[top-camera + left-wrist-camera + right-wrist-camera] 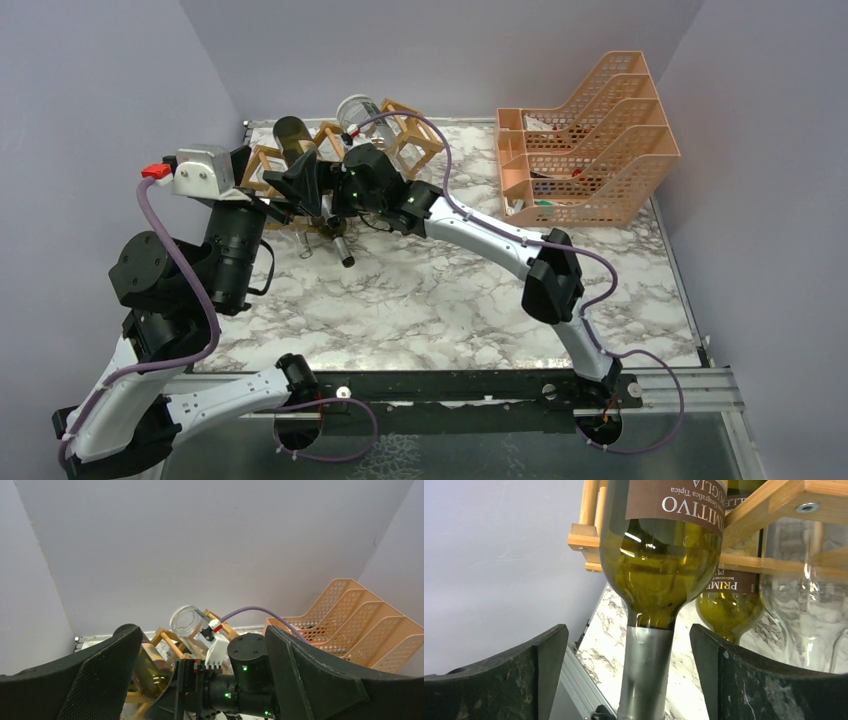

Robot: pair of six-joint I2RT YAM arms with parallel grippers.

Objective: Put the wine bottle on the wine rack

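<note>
Step in hand: by my reading, the release; what remains is to draw the right arm away.
Wine bottle (659,570): lies in a cell of the wine rack (589,535), its neck pointing out toward the right wrist camera, above the marble desk (450,290).
Right gripper (627,630): jaws wide, one on each side of the silver-capped neck, with a gap on both sides and nothing held.
Left gripper (202,630): jaws wide and empty, facing the rack from beside the right arm.
How to do it well: back out straight along the line of the neck and keep both fingers off the cap, so the bottle is not dragged out of its cell.
Caution: do not swing sideways. A second green bottle (729,605) is just beside the neck, with a clear glass bottle (809,595) beyond it.
Check: before leaving, see that the bottle's body rests on the wooden sticks and does not slide.
Writing, near bottle: brown label, upside down in the right wrist view, large white "IMITIVO", and part of "PUGLIA" cut off at the edge.
Writing, second bottle: "PRIMI" shows; the small print is too fine to be sure of.
</note>
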